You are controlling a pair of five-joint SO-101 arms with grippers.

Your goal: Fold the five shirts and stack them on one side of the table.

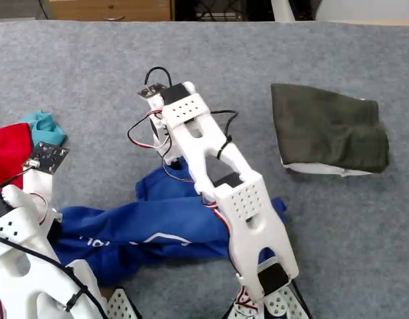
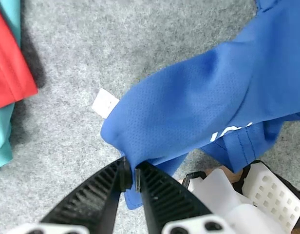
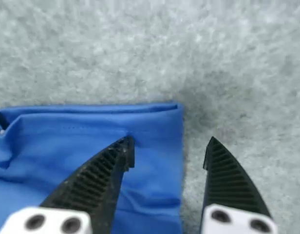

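Now | blue shirt (image 1: 138,222) rumpled, stretched out | left pincer (image 2: 130,171) pinching its edge

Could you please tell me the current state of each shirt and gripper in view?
blue shirt, rumpled, unfolded
olive shirt, folded, on white shirt
red shirt, bunched
teal shirt, bunched
left gripper, shut on blue shirt
right gripper, open over blue shirt's edge

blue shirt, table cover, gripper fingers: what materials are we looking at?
Blue shirt: looks like synthetic sports mesh, matte; a fine pinhole weave shows in the left wrist view.
Table cover: grey felt or short-pile carpet, going by the fuzzy, mottled fibres.
Fingers of the right gripper: hard black plastic, probably printed, with ribbed inner faces.
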